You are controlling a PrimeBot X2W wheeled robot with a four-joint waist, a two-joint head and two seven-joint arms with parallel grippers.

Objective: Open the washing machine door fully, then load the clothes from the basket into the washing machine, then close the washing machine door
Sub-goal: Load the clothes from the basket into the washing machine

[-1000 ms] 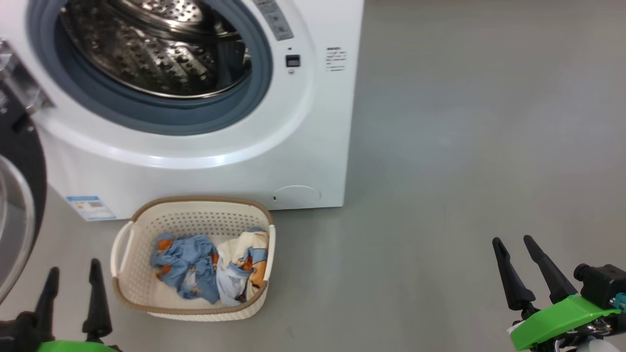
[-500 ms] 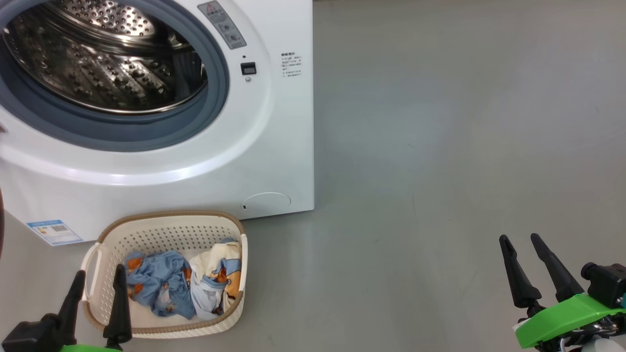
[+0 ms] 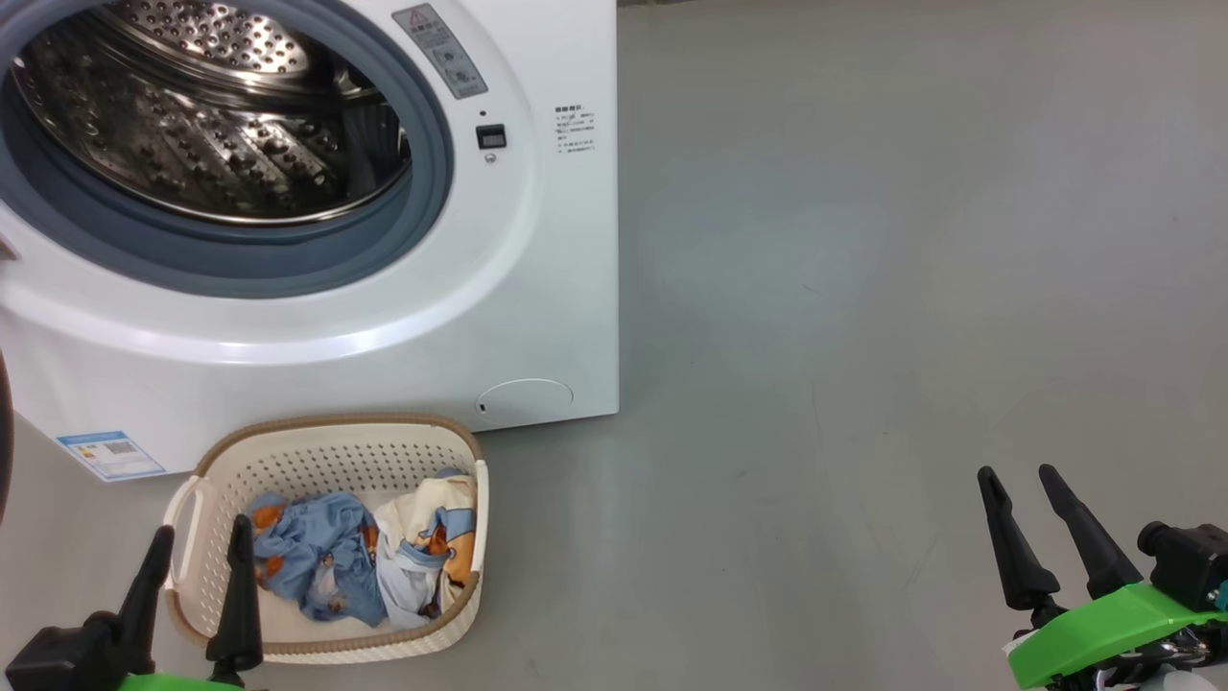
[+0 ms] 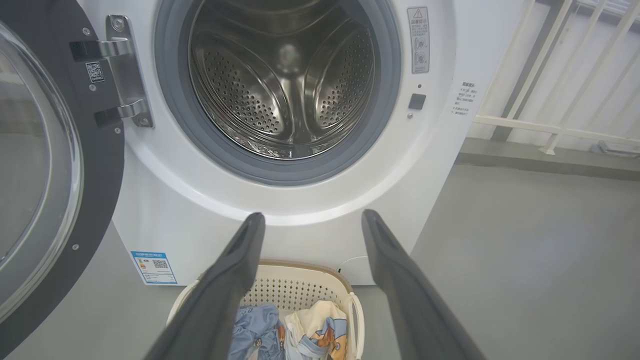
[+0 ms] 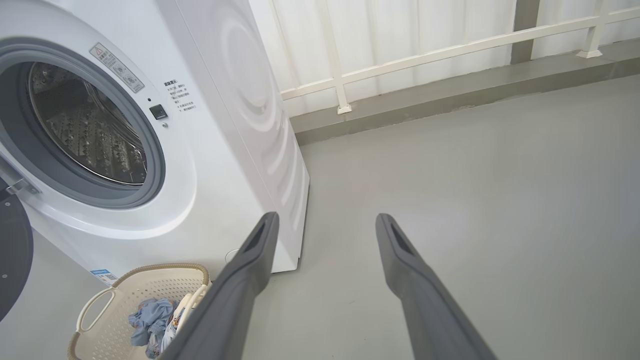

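Note:
The white washing machine point(image 3: 537, 317) stands open, its steel drum point(image 3: 211, 125) bare and ringed by a grey gasket. Its black-rimmed glass door point(image 4: 45, 170) is swung wide to the left on a metal hinge point(image 4: 122, 75). On the floor in front sits the cream basket point(image 3: 331, 437) holding light blue and cream clothes point(image 3: 360, 552). My left gripper point(image 3: 200, 542) is open, over the basket's near left corner. My right gripper point(image 3: 1017, 475) is open above bare floor, far to the right of the basket. The basket point(image 5: 150, 285) and clothes point(image 5: 150, 320) also show in the right wrist view.
Grey floor point(image 3: 863, 288) spreads to the right of the machine. A white railing point(image 5: 425, 55) on a low grey kerb runs behind the machine. A blue label point(image 3: 110, 453) is stuck low on the machine's front.
The head camera has swung to the right, so machine and basket sit further left in the picture and the door has slid out at its left edge. Both grippers stay open.

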